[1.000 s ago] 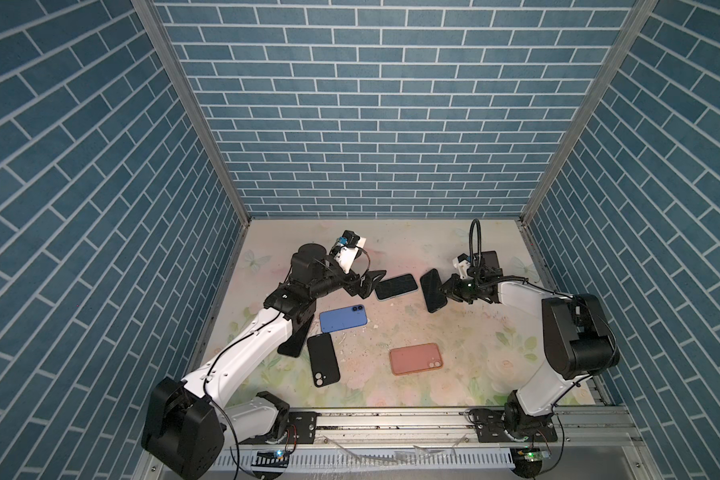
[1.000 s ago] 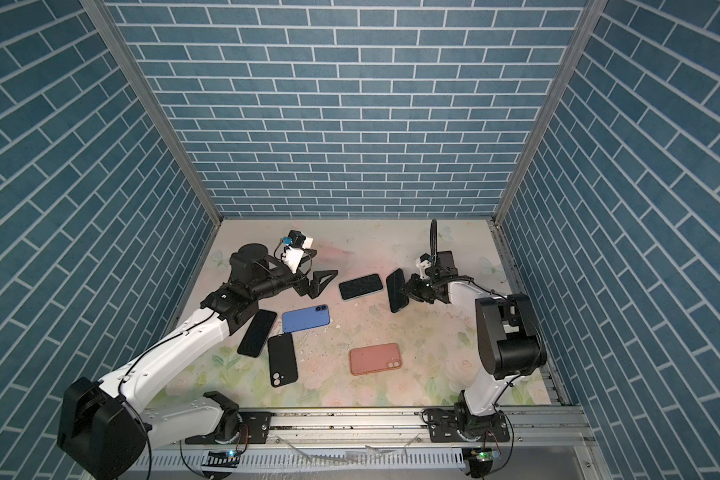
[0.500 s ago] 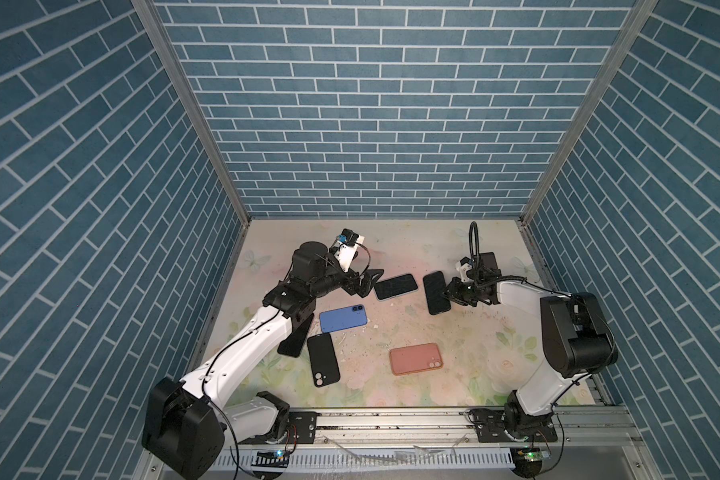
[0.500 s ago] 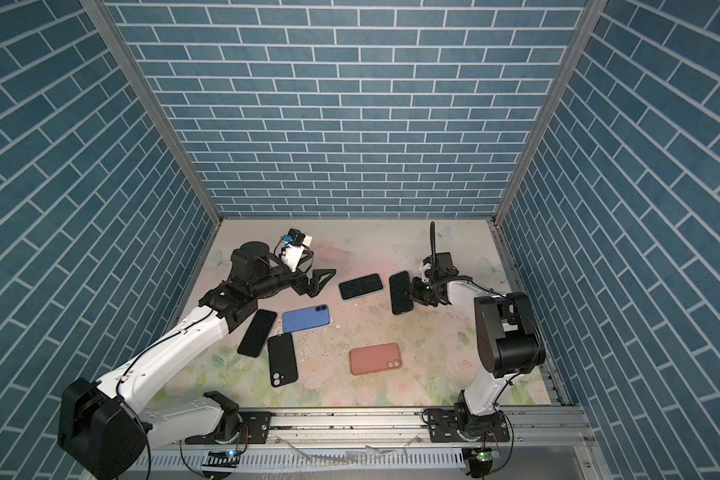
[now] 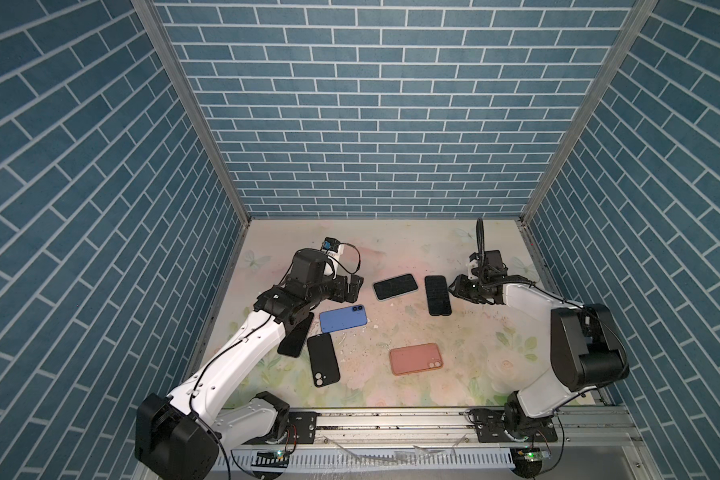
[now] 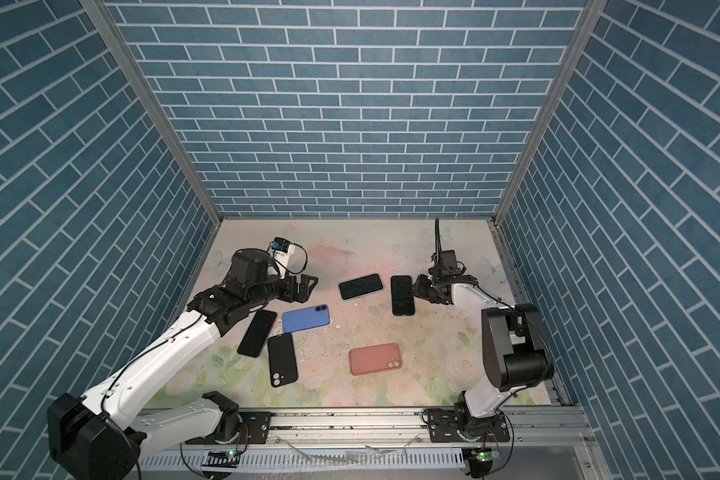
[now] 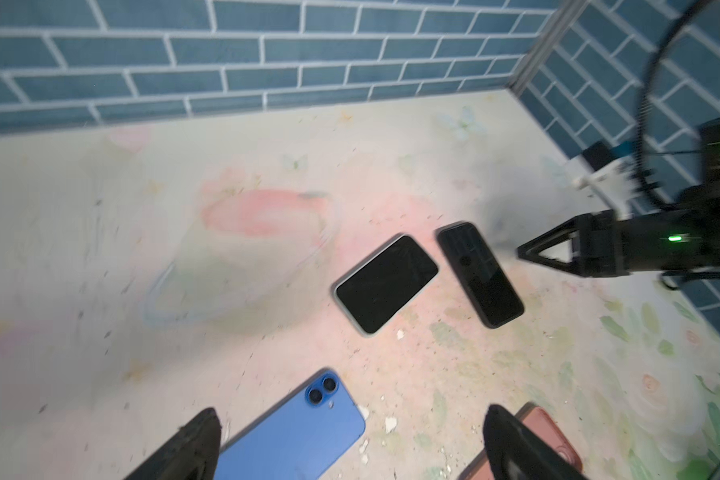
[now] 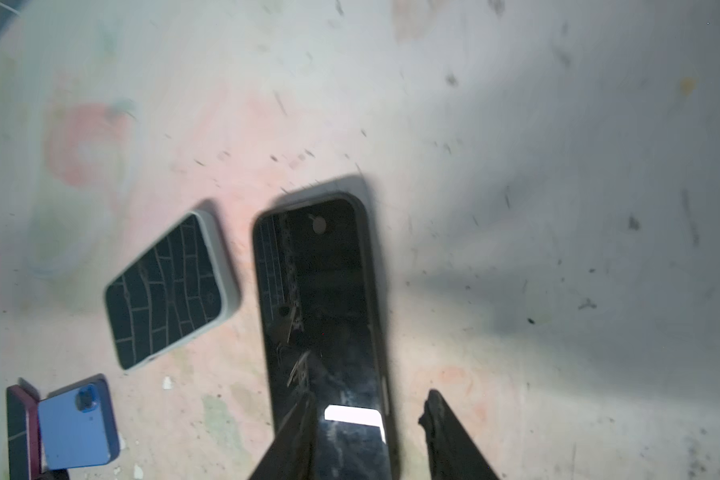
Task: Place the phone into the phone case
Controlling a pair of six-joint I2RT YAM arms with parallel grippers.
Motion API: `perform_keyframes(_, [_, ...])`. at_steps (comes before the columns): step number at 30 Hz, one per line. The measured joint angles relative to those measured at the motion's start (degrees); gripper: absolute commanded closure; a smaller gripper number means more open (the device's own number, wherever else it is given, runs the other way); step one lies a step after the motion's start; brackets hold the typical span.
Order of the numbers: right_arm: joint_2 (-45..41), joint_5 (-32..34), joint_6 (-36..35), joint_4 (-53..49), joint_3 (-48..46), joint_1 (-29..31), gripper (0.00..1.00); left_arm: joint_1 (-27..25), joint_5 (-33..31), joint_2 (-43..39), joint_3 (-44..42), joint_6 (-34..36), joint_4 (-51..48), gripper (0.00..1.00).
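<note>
Top-down scene: two robot arms over a floral mat [image 5: 391,249] inside blue brick-pattern walls. Six flat handsets or cases lie on the mat.

Task item: the black phone [image 5: 437,295] lies flat, screen up, right of ctr in both top views, w/ its long axis running up-down the frame. The right wrist view shows a thin dark rim round it.

The right gripper [image 5: 453,286] sits low, just beside the phone's upper right edge. In the right wrist view its jaws are parted. One finger [image 8: 296,432] is over the screen and the other is past the phone's long edge, above bare mat. They are clamped on nothing. Can't tell if the finger touches the glass.

Just left of the black phone, across a narrow gap, is a pale-rimmed phone [image 5: 395,286], screen up and angled.

The left gripper [image 5: 352,286] hovers left of ctr, jaws spread wide & empty. It is near the pale-rimmed phone but apart from it.

Below that gripper lies a blue phone [image 5: 344,318], camera side up. Just below it is a black slab [image 5: 323,359] w/ camera rings; phone or case, unclear. A dark phone [image 5: 295,340] lies beside the slab, partly hidden under the left forearm.

A salmon-pink case [image 5: 416,358] sits lower ctr, well apart from the others, camera holes at its right end.
</note>
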Motion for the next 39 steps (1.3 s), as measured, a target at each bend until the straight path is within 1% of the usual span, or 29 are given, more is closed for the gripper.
perform_keyframes(3, [-4.1,-0.5,-0.9,3.0,-0.1,5.2,0.56,0.4,-1.6,3.1,1.0,-4.3,-5.9,0.00])
perform_keyframes(5, [-4.7,-1.5,-1.0,5.6,-0.1,9.7,0.53,1.2,-1.2,5.3,0.8,-6.8,-8.6,0.01])
perform_keyframes(8, [-3.1,-3.9,0.1,9.4,-0.1,15.4,0.47,3.8,0.9,7.3,-1.6,-10.2,-10.0,0.01])
perform_keyframes(10, [-1.2,-5.3,1.6,12.5,-0.1,18.5,0.43,6.8,2.6,7.8,-4.3,-12.4,-10.2,0.00])
perform_keyframes(13, [1.8,-5.6,3.1,15.7,-0.1,21.7,0.41,10.9,4.9,7.8,-7.9,-14.7,-10.0,0.00])
perform_keyframes(15, [4.1,-5.6,3.4,16.4,0.3,23.3,0.41,12.5,6.1,7.8,-9.3,-15.7,-9.7,0.00])
perform_keyframes(19, [8.6,-5.8,3.5,15.8,2.7,25.1,0.38,13.1,8.8,9.3,-10.3,-16.9,-7.3,0.00])
perform_keyframes(26, [10.5,-7.3,2.8,15.3,3.0,25.6,0.36,13.2,10.7,12.9,-12.1,-18.7,-4.1,0.00])
perform_keyframes(34, [13.7,-9.6,2.4,14.3,5.2,26.9,0.35,13.3,11.0,16.4,-12.8,-19.7,-0.8,0.01])
perform_keyframes(39, [14.8,-11.0,2.4,14.2,5.8,27.4,0.35,13.3,11.1,17.2,-12.9,-20.3,2.3,0.01])
